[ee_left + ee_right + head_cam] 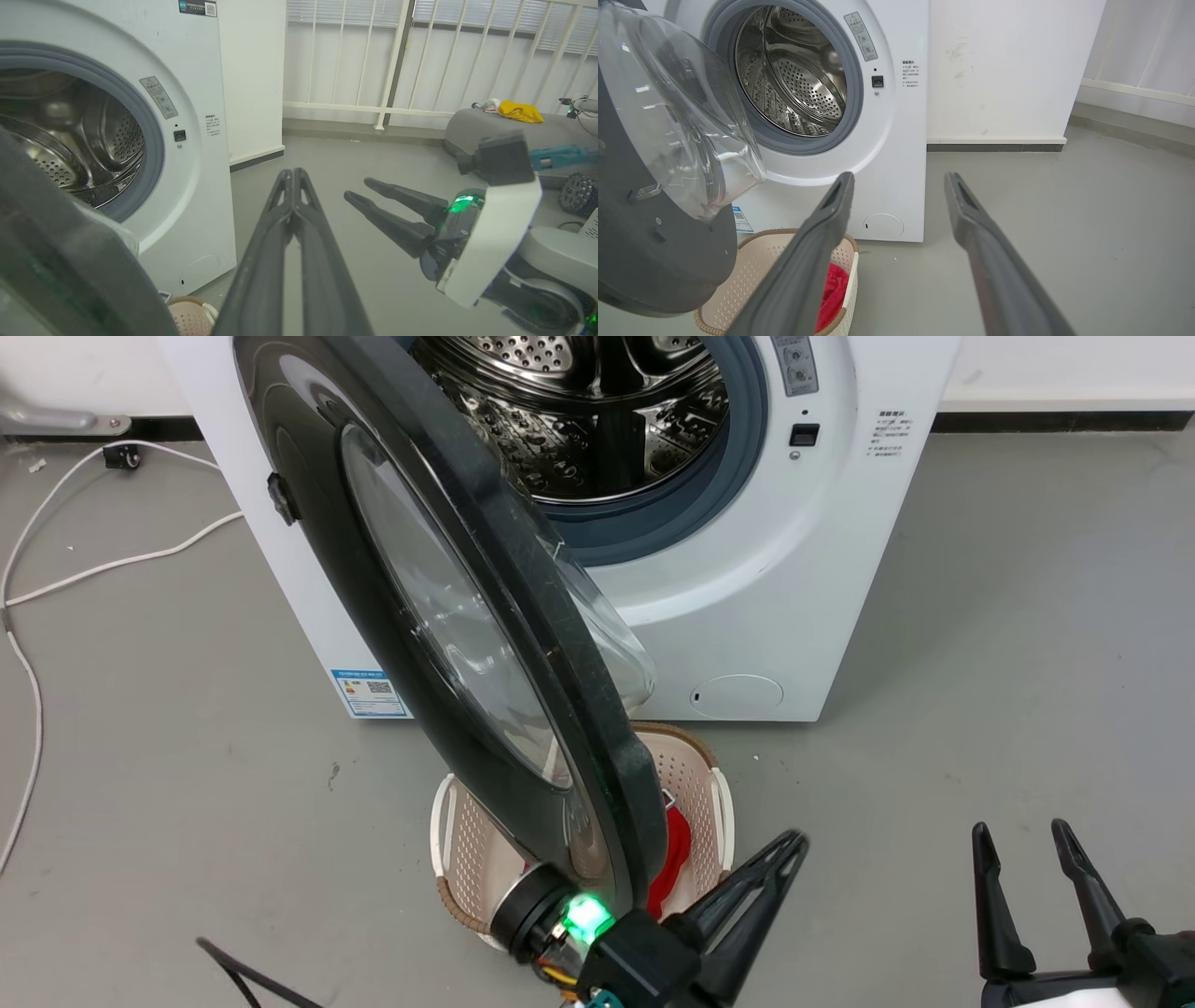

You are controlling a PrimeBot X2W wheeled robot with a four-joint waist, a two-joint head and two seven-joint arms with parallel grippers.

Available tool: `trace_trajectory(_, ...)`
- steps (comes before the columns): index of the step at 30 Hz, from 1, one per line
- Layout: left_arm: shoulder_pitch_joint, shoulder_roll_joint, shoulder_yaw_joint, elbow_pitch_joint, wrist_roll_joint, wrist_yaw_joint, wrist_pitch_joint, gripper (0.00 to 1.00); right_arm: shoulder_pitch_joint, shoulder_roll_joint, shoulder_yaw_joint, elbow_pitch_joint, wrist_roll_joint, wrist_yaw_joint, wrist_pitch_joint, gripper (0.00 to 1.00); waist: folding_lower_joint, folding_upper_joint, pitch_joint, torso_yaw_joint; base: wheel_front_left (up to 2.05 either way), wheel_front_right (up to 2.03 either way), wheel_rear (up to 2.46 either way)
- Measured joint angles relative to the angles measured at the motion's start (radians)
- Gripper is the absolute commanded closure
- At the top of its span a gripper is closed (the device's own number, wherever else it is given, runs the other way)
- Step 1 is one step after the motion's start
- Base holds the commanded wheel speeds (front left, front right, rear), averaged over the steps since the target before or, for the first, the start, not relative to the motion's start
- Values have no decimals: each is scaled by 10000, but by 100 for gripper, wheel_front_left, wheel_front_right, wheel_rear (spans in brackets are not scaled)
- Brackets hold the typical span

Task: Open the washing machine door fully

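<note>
The washing machine door [523,616], a glossy black ring around a bulging glass bowl, stands swung out from the white machine [803,569] towards me, edge-on. Its inner side and bowl show at the left of the right wrist view [658,252]. The steel drum mouth [597,420] is exposed. My left gripper [792,845] is shut and holds nothing, pointing right, just past the door's near rim. Its wrist sits against or beside that rim; I cannot tell if they touch. Its closed fingers [293,173] point past the door [70,275]. My right gripper [1022,831] hangs open at the lower right, apart from the door.
A woven laundry basket [457,840] with a red cloth [674,849] stands on the floor under the door, in front of the machine. A white cable [121,560] trails across the grey floor at the left. A small round flap [738,695] sits low on the machine front.
</note>
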Motion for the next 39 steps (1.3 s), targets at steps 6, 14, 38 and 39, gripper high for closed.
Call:
trace_trajectory(6,233,140,88,591,-123,123,-59,100,-9,0,52,69,67,0,2,0,0,0,36,-58,0,0,0)
trace_trajectory(14,-282,-184,527,1781,-316,554,-838,100,-54,0,123,115,138,0,21,0,0,0,92,-198,0,0,0)
trace_trajectory(38,-1492,-539,744,3783,-1216,1785,-2107,100,-225,0,190,387,326,0,56,0,0,0,262,-285,0,0,0)
trace_trajectory(39,-1450,-516,742,3728,-1216,1831,-2109,100,-227,0,184,399,326,0,58,0,0,0,255,-269,0,0,0)
